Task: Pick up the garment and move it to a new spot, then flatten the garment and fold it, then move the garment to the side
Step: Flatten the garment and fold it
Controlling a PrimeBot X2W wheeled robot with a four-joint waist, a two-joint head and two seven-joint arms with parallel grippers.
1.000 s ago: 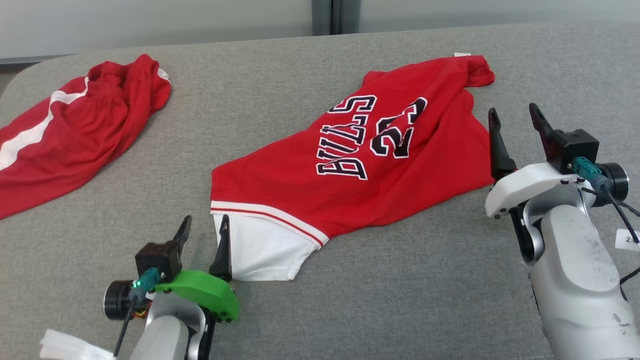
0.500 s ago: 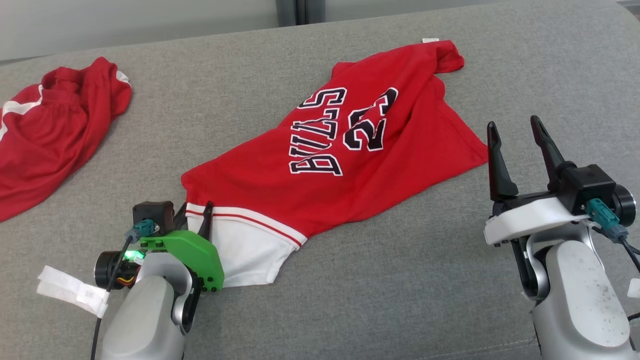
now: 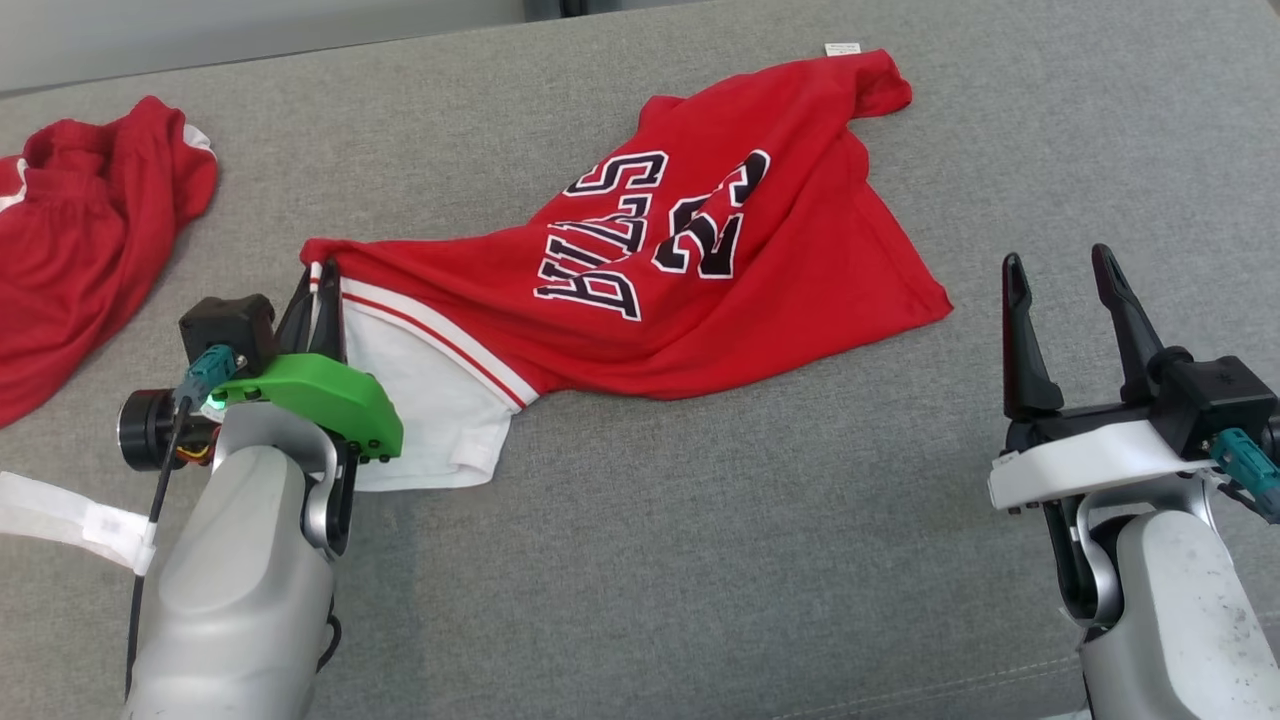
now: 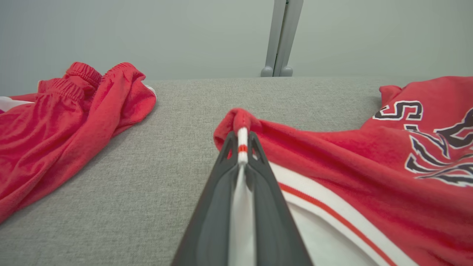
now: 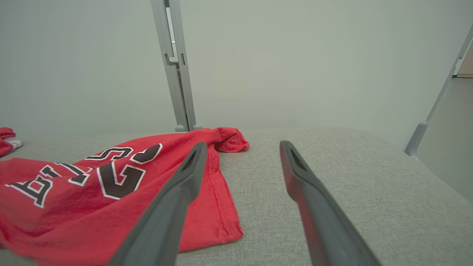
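The garment [image 3: 700, 290] is a red jersey with black lettering and a white-and-red trimmed part, spread across the grey cushion [image 3: 700, 560]. My left gripper [image 3: 318, 285] is shut on the garment's trimmed corner at its left end, and the cloth bunches up at the fingertips. In the left wrist view the left gripper [image 4: 242, 142] pinches the white-and-red edge of the garment [image 4: 351, 173] between its dark fingers. My right gripper [image 3: 1062, 275] stands open just right of the garment's right edge, apart from it. The right wrist view has the right gripper [image 5: 242, 147] open, with the garment [image 5: 111, 192] to its left.
A second red garment with white stripes [image 3: 80, 230] lies crumpled at the cushion's far left, also in the left wrist view [image 4: 63, 122]. A pale wall with a grey post [image 5: 177, 66] stands behind the cushion. The cushion's right edge drops off near a slanted grey bar [image 5: 436, 103].
The left gripper moved across to the garment's trimmed corner and closed on it, bunching the cloth. The head camera has shifted, moving the whole scene. The right gripper stayed open.
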